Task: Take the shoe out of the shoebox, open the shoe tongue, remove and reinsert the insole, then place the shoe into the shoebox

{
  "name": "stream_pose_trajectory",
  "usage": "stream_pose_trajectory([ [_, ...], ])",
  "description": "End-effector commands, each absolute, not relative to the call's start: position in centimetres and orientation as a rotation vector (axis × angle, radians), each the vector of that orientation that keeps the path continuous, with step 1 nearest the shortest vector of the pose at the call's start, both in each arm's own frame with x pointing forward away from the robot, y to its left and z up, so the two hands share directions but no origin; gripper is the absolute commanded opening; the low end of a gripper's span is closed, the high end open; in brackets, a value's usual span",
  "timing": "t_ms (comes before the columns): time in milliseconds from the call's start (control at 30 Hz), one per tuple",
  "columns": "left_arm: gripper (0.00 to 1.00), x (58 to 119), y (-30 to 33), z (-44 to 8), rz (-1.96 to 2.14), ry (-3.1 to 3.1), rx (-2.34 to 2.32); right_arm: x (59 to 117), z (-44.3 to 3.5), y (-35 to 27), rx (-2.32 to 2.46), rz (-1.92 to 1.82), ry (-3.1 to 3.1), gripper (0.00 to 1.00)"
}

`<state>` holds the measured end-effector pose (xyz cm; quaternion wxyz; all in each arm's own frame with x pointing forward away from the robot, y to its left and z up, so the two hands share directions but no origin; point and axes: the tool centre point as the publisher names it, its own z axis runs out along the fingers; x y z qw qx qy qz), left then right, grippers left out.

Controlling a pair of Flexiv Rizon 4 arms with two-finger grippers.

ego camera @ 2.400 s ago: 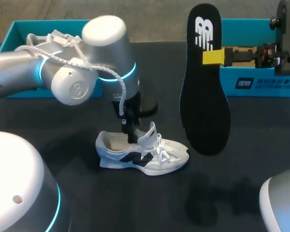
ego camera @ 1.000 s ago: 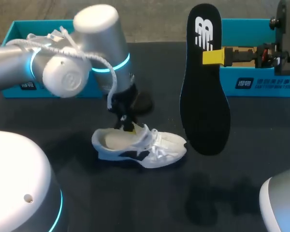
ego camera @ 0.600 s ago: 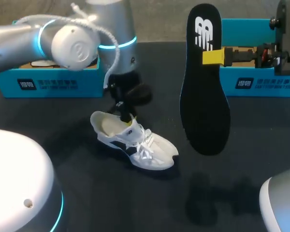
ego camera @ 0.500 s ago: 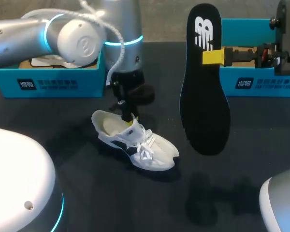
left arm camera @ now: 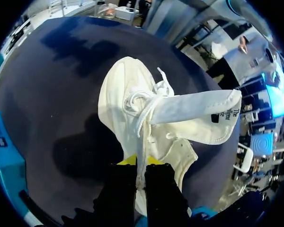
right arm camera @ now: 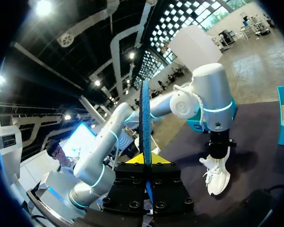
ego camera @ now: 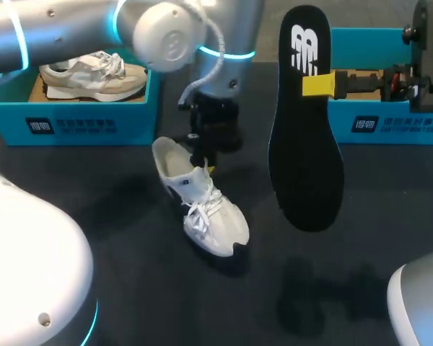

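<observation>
The white, soft-sided shoe (ego camera: 202, 205) with loose white laces is tipped heel-up over the matte black table (ego camera: 115, 238), its padded tongue (left arm camera: 194, 111) folded out sideways. The left arm drops steeply onto its collar, where the left gripper (ego camera: 204, 164) has its fingers nearly together, pinching a thin white part of the upper. The flat black insole (ego camera: 307, 158) hangs upright in the air beside the shoe, wide end down, clamped across both faces by the right gripper (ego camera: 319, 84) reaching in level before a teal cardboard shoebox (ego camera: 390, 119).
</observation>
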<state>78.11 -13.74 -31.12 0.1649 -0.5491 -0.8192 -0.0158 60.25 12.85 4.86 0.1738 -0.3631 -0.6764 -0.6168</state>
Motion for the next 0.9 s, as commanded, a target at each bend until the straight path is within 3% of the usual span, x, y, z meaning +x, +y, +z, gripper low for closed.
stream_pose_trajectory([
  [33,0.0,79.2,-15.1,-30.9,-0.494,-1.719,-1.763,60.1,5.0,13.4,-1.038,-1.751,-1.917,0.0],
  [900,0.0,80.0,-18.2,-34.2,-0.419,-1.619,-1.811,60.1,5.0,13.4,-1.038,-1.751,-1.917,0.0],
])
